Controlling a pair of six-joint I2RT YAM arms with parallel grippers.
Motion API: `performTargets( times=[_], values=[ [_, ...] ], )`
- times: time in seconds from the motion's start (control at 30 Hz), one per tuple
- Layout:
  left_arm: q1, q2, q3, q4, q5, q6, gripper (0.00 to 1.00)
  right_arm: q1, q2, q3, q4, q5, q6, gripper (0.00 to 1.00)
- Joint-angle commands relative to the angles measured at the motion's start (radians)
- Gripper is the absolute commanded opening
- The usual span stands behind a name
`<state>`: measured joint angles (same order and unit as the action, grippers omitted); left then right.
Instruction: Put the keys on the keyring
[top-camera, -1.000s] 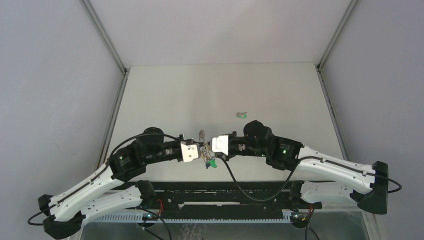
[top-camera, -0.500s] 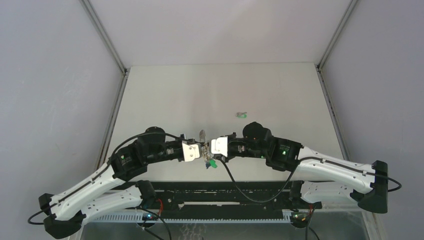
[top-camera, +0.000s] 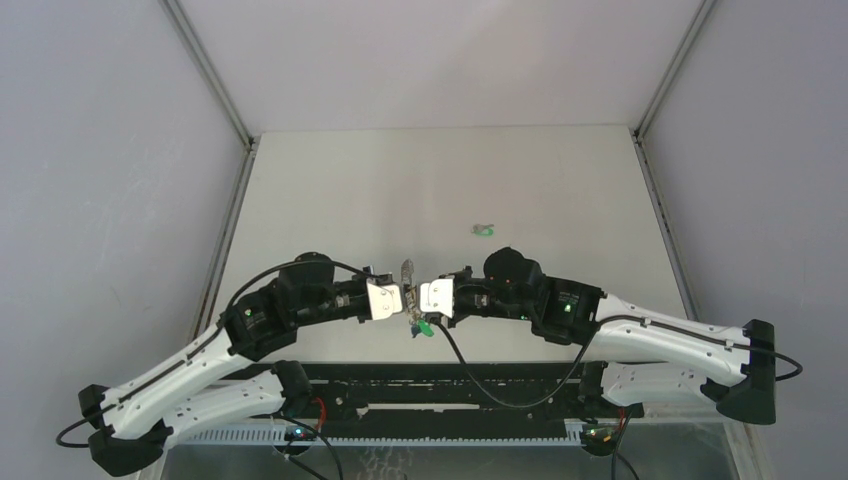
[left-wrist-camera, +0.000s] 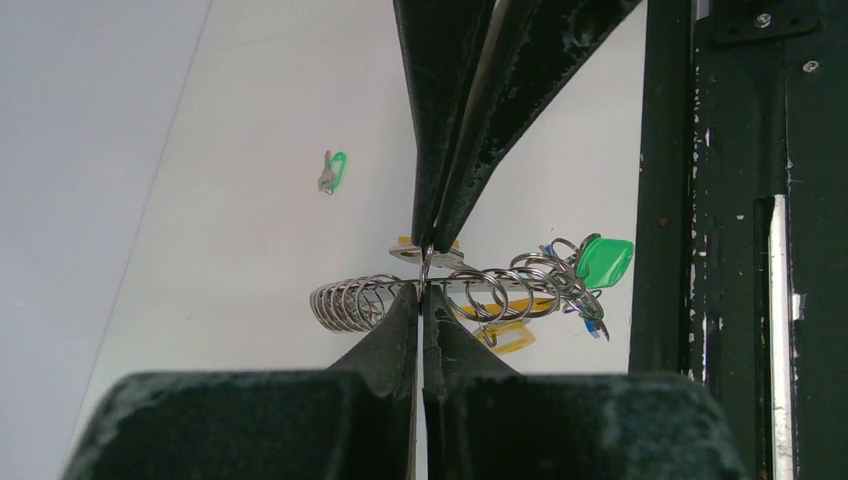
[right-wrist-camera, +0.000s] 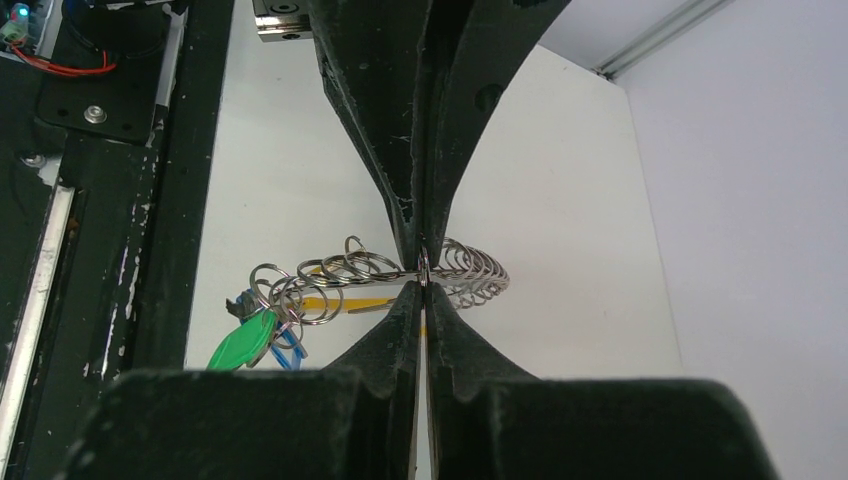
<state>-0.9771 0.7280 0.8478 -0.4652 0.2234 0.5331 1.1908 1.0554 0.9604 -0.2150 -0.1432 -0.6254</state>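
Observation:
The keyring (left-wrist-camera: 355, 300) hangs between both grippers above the table: a row of silver rings on a wire, with a yellow band (right-wrist-camera: 340, 302) behind it. A green-headed key (left-wrist-camera: 605, 262) and a blue one (right-wrist-camera: 290, 347) hang at its near end, and a yellow-tan tag (left-wrist-camera: 500, 339) hangs below. My left gripper (left-wrist-camera: 422, 288) is shut on the ring's wire. My right gripper (right-wrist-camera: 422, 283) is shut on the same spot from the opposite side. In the top view they meet tip to tip, left gripper (top-camera: 404, 303) and right gripper (top-camera: 418, 302). A loose green key (top-camera: 484, 230) lies further back on the table.
The black rail frame (top-camera: 450, 385) runs along the table's near edge, just in front of the grippers, and shows in the left wrist view (left-wrist-camera: 735, 200) and the right wrist view (right-wrist-camera: 100, 150). Grey walls and metal posts border the white table (top-camera: 400, 190) on three sides.
The two grippers have drawn slightly closer together at the keyring. The loose green key has not moved.

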Motion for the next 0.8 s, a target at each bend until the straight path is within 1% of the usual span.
performTargets(
  times=[0.0, 0.13, 0.4, 0.77],
  values=[
    [0.020, 0.004, 0.043, 0.041, -0.003, -0.041, 0.00, 0.020, -0.020, 0.023, 0.057, 0.010, -0.019, 0.00],
    [0.057, 0.004, 0.049, 0.048, 0.029, -0.060, 0.00, 0.025, -0.018, 0.024, 0.050, 0.030, -0.028, 0.00],
    [0.076, 0.020, 0.061, 0.046, 0.053, -0.087, 0.00, 0.037, -0.011, 0.024, 0.036, 0.068, -0.050, 0.00],
    [0.130, 0.021, 0.071, 0.068, 0.133, -0.134, 0.00, 0.047, 0.015, 0.024, 0.016, 0.083, -0.070, 0.00]
  ],
)
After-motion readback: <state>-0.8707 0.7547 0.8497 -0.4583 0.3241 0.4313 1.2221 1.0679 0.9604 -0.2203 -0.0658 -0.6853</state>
